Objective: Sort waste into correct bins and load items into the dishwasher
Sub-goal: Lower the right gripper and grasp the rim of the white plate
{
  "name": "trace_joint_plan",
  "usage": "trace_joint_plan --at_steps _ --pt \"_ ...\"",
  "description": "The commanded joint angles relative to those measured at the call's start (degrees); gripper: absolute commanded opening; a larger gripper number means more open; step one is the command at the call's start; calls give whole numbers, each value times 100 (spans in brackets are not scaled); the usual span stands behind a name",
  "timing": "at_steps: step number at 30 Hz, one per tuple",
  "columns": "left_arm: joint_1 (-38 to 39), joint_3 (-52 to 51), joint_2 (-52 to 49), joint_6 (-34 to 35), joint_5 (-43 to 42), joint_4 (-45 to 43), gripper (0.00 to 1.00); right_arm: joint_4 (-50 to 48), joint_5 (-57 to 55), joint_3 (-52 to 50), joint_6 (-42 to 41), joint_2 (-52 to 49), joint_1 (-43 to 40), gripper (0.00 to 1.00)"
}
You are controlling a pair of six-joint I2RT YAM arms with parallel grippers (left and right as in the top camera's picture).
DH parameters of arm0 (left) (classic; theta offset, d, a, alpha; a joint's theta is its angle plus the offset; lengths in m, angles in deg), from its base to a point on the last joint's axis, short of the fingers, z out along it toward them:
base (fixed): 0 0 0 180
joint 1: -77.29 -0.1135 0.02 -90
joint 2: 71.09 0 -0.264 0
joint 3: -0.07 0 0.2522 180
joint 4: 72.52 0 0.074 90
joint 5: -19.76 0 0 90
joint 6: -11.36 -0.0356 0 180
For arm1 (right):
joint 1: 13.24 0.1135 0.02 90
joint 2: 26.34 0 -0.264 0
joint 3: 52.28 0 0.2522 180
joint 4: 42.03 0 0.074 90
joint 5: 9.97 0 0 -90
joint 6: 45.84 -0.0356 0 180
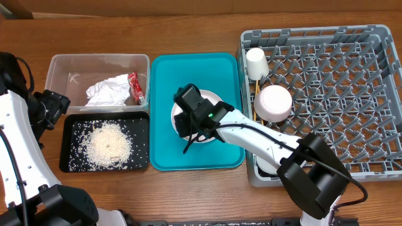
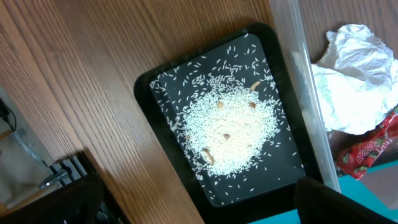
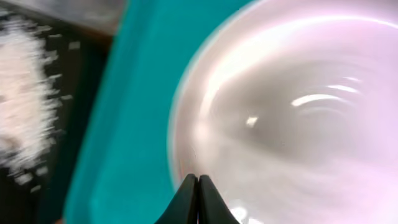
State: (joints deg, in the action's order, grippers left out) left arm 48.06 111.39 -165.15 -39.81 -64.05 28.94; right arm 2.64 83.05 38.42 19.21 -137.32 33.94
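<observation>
The pale pink plate (image 1: 212, 98) (image 3: 298, 112) lies in the teal tray (image 1: 163, 75). My right gripper (image 1: 188, 120) (image 3: 198, 182) hovers over the plate's left rim, fingers pressed together with nothing visible between them. In the dishwasher rack (image 1: 326, 37) stand a cup (image 1: 255, 63), an upturned white bowl (image 1: 273, 102) and chopsticks (image 1: 257, 93). Rice (image 1: 108, 144) (image 2: 227, 130) fills the black tray (image 1: 72, 160) (image 2: 161, 93). The clear tub (image 1: 63, 69) (image 2: 298, 74) holds the napkin (image 1: 108, 91) (image 2: 354, 74) and red wrapper (image 1: 136, 88) (image 2: 373, 149). My left gripper (image 1: 53, 103) (image 2: 199, 208) hangs open above the black tray's edge.
The teal tray (image 3: 137, 124) sits between the two bins and the rack. Bare wooden table (image 1: 188, 25) runs along the back and the front edge. The right arm's black cable (image 1: 191, 143) droops over the teal tray.
</observation>
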Motion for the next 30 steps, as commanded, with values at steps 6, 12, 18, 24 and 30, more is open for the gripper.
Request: trace_joint_plan --at_steps 6,12,18,24,30 --pt "39 129 68 59 17 7 100 -20 -874 -162 -363 -337 33 4" --pt "39 129 68 59 17 4 100 -42 -52 -164 -361 -424 44 8" --pt "39 129 68 59 17 4 100 -103 584 -164 -361 -424 118 13" --pt "39 129 68 59 17 4 100 -155 789 -164 -358 -424 234 13" --pt "39 129 68 59 17 7 100 -212 850 -138 -199 -413 221 13"
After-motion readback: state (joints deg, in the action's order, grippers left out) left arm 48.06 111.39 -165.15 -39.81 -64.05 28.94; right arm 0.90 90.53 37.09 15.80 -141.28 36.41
